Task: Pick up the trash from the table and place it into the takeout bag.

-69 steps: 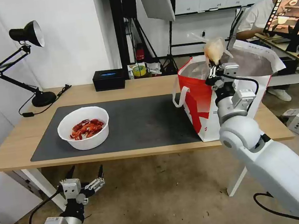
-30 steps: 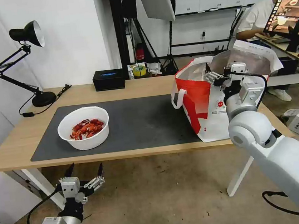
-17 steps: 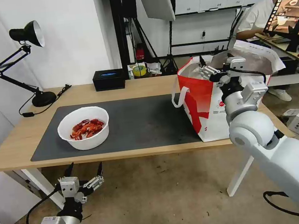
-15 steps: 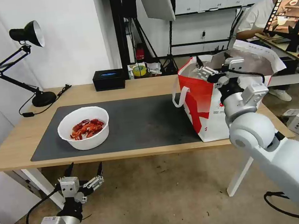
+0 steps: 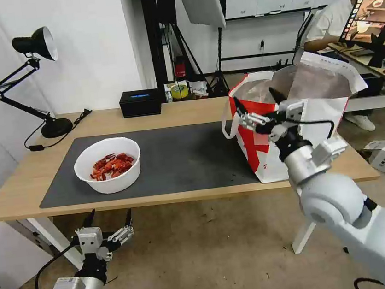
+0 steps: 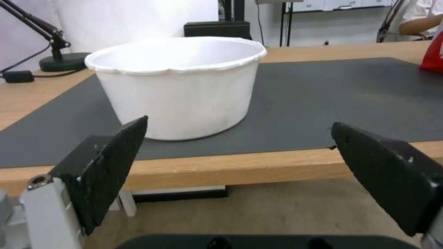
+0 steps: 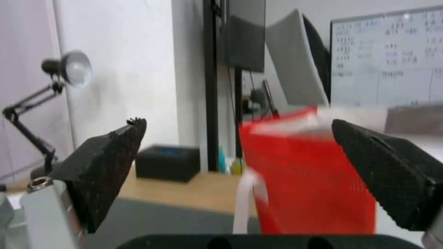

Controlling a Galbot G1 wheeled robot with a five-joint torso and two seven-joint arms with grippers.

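The white round bowl (image 5: 107,165) of red crayfish shells stands on the dark grey mat (image 5: 184,157) at the left of the table (image 5: 175,114). The takeout bag (image 5: 278,162), white with a red side panel and foil lining, stands open at the table's right end. My right gripper (image 5: 253,95) hovers open and empty in front of the bag's red side, just outside its rim; the right wrist view has the gripper (image 7: 237,121) facing the red panel (image 7: 314,173). My left gripper (image 5: 109,214) hangs open in front of the table's front edge, facing the bowl (image 6: 180,86).
A black desk lamp (image 5: 33,46) stands at the table's back left corner and a black rectangular box (image 5: 140,102) at the back edge. Light stands and a tape roll (image 5: 179,91) sit behind the table. A person works at a desk at the far right.
My right gripper held a clear bag with a beige bun over the takeout bag, let it go inside, then drew back down and left to the bag's red side. The left arm stayed still.
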